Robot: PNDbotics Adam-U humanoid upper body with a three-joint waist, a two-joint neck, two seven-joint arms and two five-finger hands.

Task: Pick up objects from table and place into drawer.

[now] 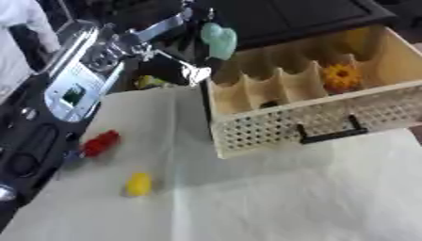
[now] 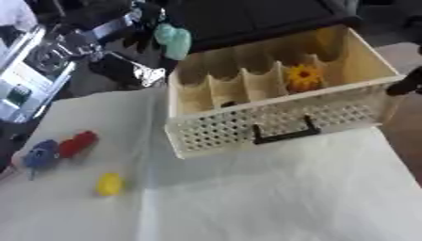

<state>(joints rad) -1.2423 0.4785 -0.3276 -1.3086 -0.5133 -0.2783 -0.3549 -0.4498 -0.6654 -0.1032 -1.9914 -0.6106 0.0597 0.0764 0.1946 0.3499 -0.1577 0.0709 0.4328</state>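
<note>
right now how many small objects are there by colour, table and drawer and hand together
green object, in the left hand: 1
orange, in the drawer: 1
red, on the table: 1
yellow: 1
blue: 1
black, in the drawer: 1
total: 6

drawer right of three table objects

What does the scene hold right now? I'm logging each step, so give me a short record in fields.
left hand: raised above the drawer's back left corner, holding the pale green object
right hand: dark shape at the drawer's right end, fingers unclear
drawer: open, wooden, divided
in drawer: orange flower-like object, small black object
on table: red object, yellow object, blue object
</note>
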